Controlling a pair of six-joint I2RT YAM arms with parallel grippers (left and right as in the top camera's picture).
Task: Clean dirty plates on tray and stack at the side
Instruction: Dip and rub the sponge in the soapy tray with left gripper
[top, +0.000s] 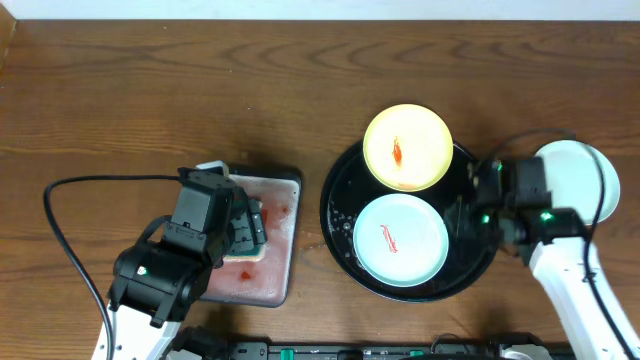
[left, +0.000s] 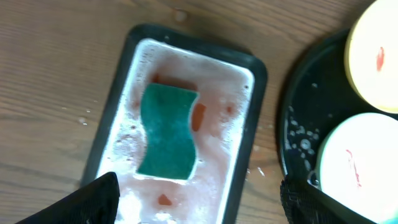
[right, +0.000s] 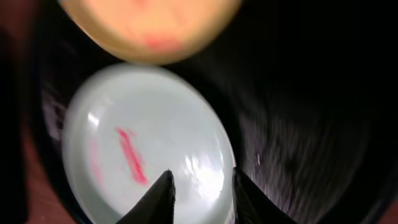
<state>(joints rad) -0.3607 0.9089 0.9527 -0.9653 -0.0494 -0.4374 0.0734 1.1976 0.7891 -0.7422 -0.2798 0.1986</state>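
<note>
Step in hand: by my reading, the right gripper (right: 203, 175) is lining up on the right edge of the smeared mint plate (top: 400, 240), to take it for cleaning.
Doing it well: bring one finger over the rim and the other under it. Bite on the bare edge, clear of the red streak. Lift level so the plate does not scrape the yellow plate (top: 407, 147) just beside it.
Risk: wet, smooth plastic. A shallow bite could let the plate slip back onto the tray (top: 328, 205).
Right pincer: fingers a little apart, with nothing between them. They hover above the mint plate's edge, and whether they touch it cannot be told through the blur.
Left pincer: the left gripper (left: 198, 186) is spread wide and empty, poised above the teal sponge (left: 168, 130) in the soapy grey tray (left: 258, 68).
Plates on the tray: two, yellow at the far side and mint at the near side, each with a red smear.
Plate at the side: one pale plate (top: 585, 175) on the table (top: 150, 80) to the right of the tray, partly under the right arm, with no smear showing.
Progress: probably one of three done.
</note>
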